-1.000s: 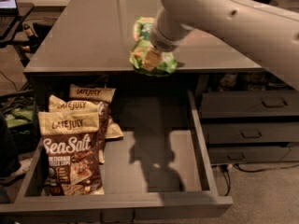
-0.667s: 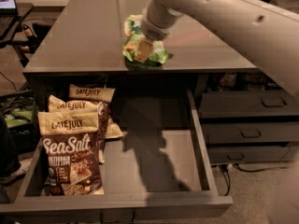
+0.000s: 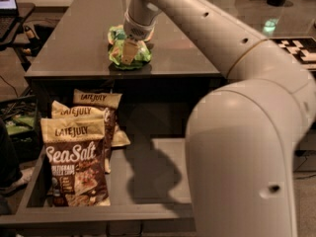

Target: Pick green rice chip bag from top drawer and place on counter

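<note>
You will find the gripper point(image 3: 129, 52) further left in the upper middle of the frame than a second ago, still pinching the green rice chip bag point(image 3: 142, 57), which now seems to rest on the counter point(image 3: 69, 53) behind the open top drawer point(image 3: 148, 194) below.

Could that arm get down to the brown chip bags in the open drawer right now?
Probably yes: the tool is up at the green rice chip bag on the counter, but the top drawer stands open and nothing covers the brown bags.
</note>
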You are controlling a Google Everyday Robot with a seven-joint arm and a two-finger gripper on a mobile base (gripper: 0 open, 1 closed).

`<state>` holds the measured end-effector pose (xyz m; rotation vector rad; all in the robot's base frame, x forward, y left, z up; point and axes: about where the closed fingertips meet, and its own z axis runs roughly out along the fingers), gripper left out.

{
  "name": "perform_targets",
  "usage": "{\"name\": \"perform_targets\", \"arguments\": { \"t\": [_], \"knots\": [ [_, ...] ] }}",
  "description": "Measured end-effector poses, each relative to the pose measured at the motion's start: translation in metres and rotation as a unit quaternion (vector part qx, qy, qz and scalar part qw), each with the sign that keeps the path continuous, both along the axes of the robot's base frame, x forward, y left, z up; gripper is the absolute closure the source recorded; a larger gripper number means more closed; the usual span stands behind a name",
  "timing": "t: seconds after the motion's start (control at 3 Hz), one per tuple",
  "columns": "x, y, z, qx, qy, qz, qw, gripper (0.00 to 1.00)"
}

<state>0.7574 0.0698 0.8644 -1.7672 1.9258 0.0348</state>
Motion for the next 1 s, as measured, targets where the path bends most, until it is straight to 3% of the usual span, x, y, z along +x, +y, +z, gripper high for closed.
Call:
{"name": "perform_targets", "arguments": {
  "t": [0.33, 1.0],
  "knots": [
    [0.012, 0.0019, 0.0182, 0.016, -0.013, -0.003, 0.9998, 0.83],
    [0.012, 0.0017, 0.0186, 0.016, -0.013, -0.004, 0.9998, 0.37]
  ]
}}
